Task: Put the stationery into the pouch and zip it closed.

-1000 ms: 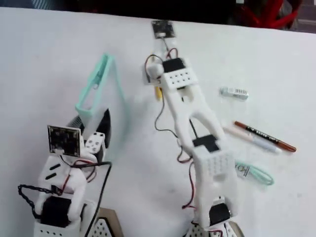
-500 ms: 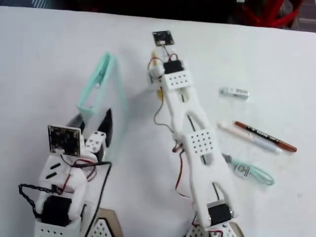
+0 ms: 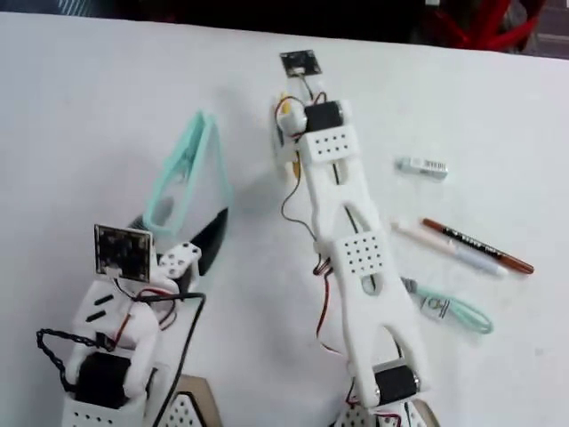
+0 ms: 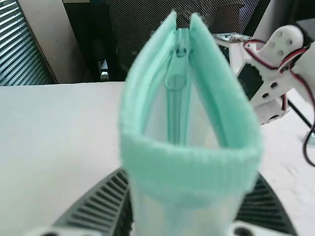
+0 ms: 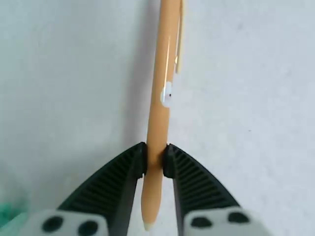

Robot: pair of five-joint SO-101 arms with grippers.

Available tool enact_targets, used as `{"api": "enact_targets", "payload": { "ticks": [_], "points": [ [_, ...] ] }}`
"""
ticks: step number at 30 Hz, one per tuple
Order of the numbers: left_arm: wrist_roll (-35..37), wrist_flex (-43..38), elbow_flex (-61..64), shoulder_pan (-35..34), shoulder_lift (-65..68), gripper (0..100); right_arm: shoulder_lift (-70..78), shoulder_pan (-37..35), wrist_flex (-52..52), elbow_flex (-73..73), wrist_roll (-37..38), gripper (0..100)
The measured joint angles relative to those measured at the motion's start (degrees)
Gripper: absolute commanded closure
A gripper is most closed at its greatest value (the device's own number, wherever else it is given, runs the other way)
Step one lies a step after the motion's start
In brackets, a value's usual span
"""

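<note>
In my left gripper (image 3: 178, 233): the mint pouch (image 3: 182, 169), pinched at its near end, stands on edge with the mouth gaping and the zip undone.
Orange pen (image 5: 165, 73): clamped near one end by my right gripper (image 5: 155, 152), near the far end of the pouch, over the table (image 3: 80, 98).
Step, as I judge: line the pen with the long opening, tip low, and release only when it is inside.
Risk: pushing on the soft rim may fold the mouth shut.
Waiting at the right: brown marker (image 3: 480, 245), white pen (image 3: 449, 249), mint loop (image 3: 453, 313).

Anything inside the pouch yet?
Through the open mouth of the pouch I see its zipper and pale inner walls, no stationery. Its near rim hides the bottom.
</note>
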Motion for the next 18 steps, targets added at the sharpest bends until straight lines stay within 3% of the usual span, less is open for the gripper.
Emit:
{"api": "enact_targets", "payload": {
  "ticks": [8, 14, 18],
  "points": [
    [0.00, 0.35, 0.00, 0.00, 0.00, 71, -21.19, 4.84, 1.49, 8.97, 0.09, 98.2],
    [0.00, 0.97, 0.00, 0.00, 0.00, 71, -45.54, 3.43, 1.49, 30.51, 0.09, 98.1],
    [0.00, 3.16, 0.00, 0.00, 0.00, 71, -64.00, -1.67, 1.49, 42.64, -1.85, 98.1]
  ]
}}
